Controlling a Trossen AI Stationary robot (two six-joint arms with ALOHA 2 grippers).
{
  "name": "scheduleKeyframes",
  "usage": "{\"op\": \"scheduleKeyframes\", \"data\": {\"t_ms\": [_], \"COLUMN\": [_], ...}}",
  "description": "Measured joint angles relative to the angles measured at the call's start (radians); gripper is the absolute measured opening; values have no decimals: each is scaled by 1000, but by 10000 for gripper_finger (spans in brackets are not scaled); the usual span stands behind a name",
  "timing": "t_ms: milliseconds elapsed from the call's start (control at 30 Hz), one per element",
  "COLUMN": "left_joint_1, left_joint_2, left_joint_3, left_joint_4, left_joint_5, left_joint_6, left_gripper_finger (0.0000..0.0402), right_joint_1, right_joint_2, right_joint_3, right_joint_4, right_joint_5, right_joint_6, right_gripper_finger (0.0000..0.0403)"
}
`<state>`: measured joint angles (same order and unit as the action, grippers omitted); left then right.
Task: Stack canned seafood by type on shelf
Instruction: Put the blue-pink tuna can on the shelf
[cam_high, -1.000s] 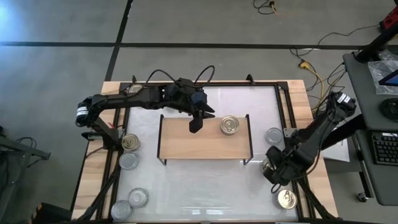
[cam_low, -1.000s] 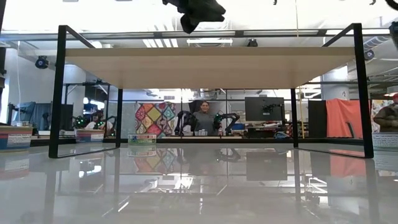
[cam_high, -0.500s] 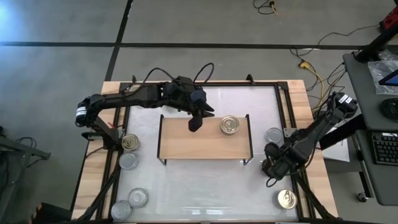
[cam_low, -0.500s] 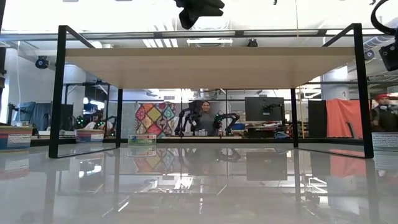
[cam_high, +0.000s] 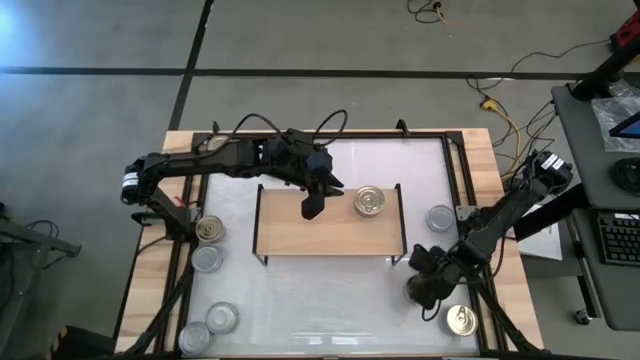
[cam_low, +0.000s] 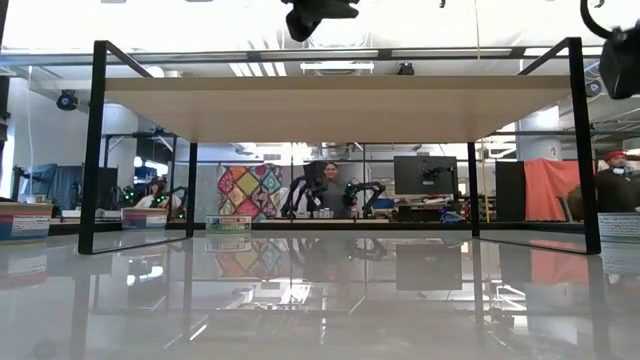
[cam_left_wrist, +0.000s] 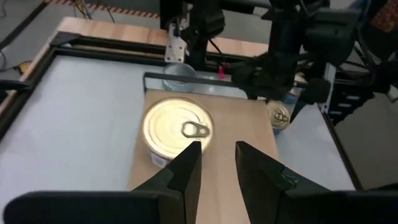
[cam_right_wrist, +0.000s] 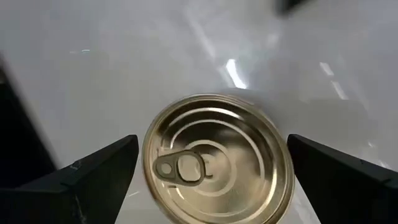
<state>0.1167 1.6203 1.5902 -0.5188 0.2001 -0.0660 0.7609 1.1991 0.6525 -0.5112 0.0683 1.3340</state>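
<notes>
A: Right gripper (cam_high: 428, 287) sits low at the table's 4 o'clock, jaws wide either side of a gold tin (cam_right_wrist: 217, 160) — not yet closed on it.

B: Is the tin centred?

A: Near enough in the wrist view. I'd close evenly on its side wall and keep the tin level; the walls are short, so a high grip may well slip off.

B: And the shelf (cam_high: 290, 235)?

A: Mid-table. One gold tin (cam_high: 370, 201) is already on it, toward its 2 o'clock corner — I judge this one stacks on that.

B: Left gripper (cam_high: 312, 204)?

A: Hovers over the shelf at the stacked tin's 9 o'clock, fingers nearly together, holding nothing. It could crowd the approach, so come in from 3 o'clock.
</notes>
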Motion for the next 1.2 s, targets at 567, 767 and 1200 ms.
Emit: {"op": "scheduleKeyframes", "data": {"t_ms": [567,767,1200], "left_joint_1": [-174,-293,-475], "left_joint_2": [-30,-32,35], "left_joint_3": [58,64,53], "left_joint_4": [-229,-346,-356], "left_joint_5": [-179,-212,-333], "left_joint_6": [-92,-273,-465], "left_gripper_finger": [84,84,84], "right_joint_1": [116,174,210], "right_joint_2": [54,104,128], "right_joint_3": [175,168,104], "right_joint_4": [-269,-273,-219], "right_joint_5": [25,36,71], "right_joint_6": [-198,-233,-274], "right_gripper_finger": [400,400,400]}}
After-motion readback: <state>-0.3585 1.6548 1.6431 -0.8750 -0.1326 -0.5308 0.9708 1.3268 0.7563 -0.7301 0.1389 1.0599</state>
